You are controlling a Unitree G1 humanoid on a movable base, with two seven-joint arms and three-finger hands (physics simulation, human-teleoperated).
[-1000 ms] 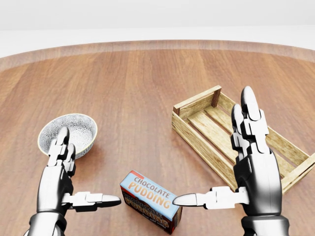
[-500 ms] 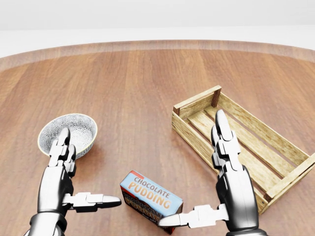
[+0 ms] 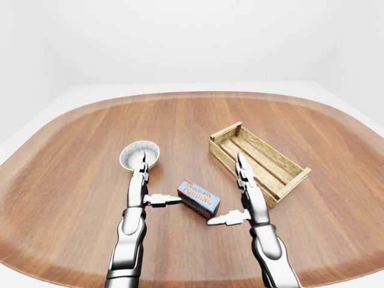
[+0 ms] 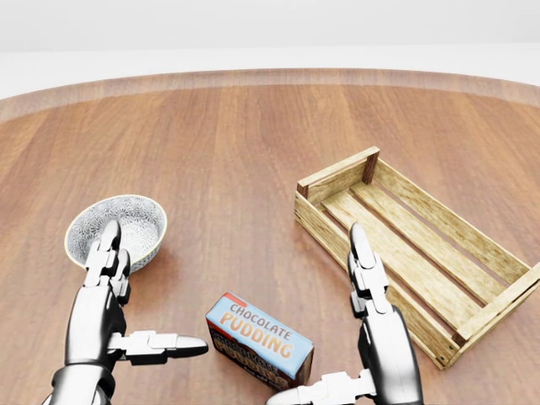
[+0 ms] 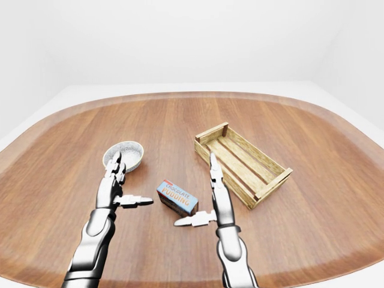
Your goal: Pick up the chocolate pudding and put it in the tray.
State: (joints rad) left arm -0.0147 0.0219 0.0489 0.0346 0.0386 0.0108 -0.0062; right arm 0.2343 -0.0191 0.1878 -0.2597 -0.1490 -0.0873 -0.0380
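**A:** White walls surround us, and below them spreads the rounded wooden tabletop [image 3: 180,120] that carries everything. What do we have on it?

**B:** We see the chocolate pudding [image 4: 258,344], a blue and orange box, lying flat on the wood toward the tabletop's near edge, roughly midway between its left and right edges. It is outside the tray [image 4: 472,245], which sits toward the right edge, turned at an angle, an open crate of pale wooden slats.

**A:** And our hands?

**B:** Our right hand [image 4: 375,337] is open: two fingers [image 4: 363,253] point straight up the head view, and the thumb reaches leftward just below the box's lower right corner. We cannot tell whether the thumb tip touches the box; nothing is closed round it. In the head view the hand stands between the pudding and the tray's near long wall.

**A:** The left one?

**B:** Our left hand [image 4: 110,312] is open too, fingers pointing up the view, thumb stretched rightward toward the box with almost no gap showing between them. It holds nothing.

**A:** Anything else?

**B:** We see a patterned bowl [image 4: 135,221], grey and white, upright toward the left edge, just beyond our left fingertips in the head view.
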